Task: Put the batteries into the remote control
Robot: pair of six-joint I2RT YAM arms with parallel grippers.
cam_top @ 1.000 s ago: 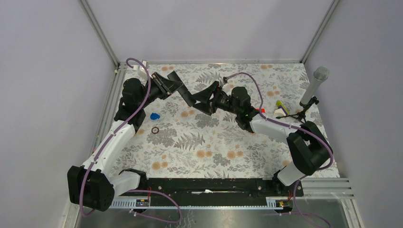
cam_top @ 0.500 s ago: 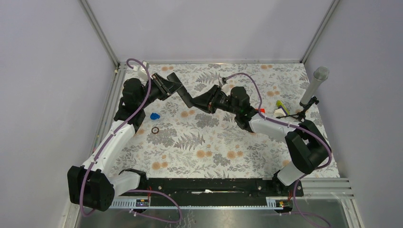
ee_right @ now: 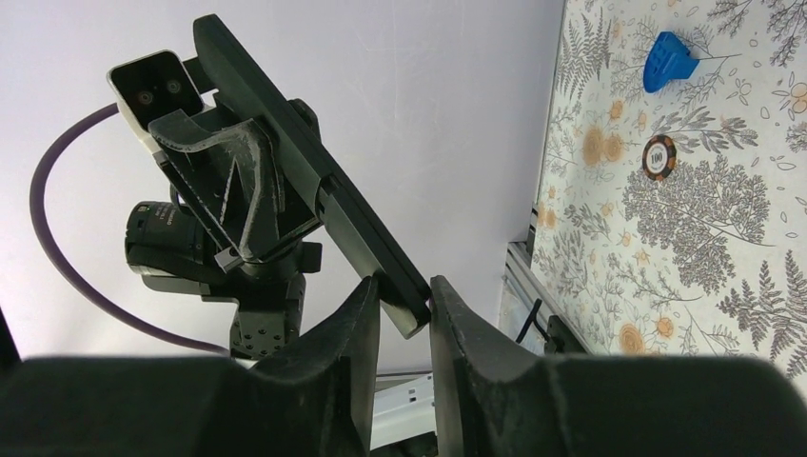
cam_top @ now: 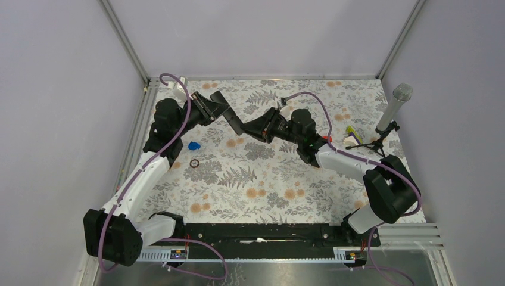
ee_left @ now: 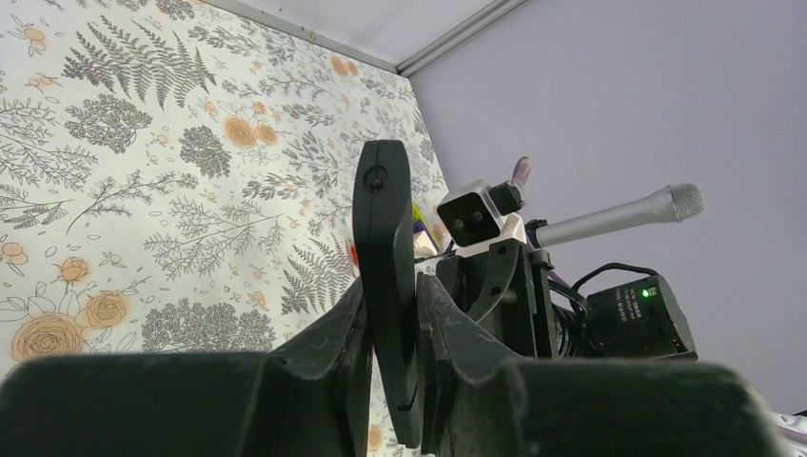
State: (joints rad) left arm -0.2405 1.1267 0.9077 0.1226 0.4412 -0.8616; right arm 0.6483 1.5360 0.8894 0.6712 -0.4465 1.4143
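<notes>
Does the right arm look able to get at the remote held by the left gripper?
Probably yes: the left gripper clamps the remote but leaves one end free, and the right gripper sits around that end.

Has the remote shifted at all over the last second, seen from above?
No. The remote lies at the same slant and keeps the same gap from the blue piece as before.

Matte-black remote control (ee_left: 383,276); table mat (cam_top: 262,185) of grey ferns and orange flowers; blue wedge (cam_top: 193,145); grey-headed microphone (cam_top: 402,92).
</notes>
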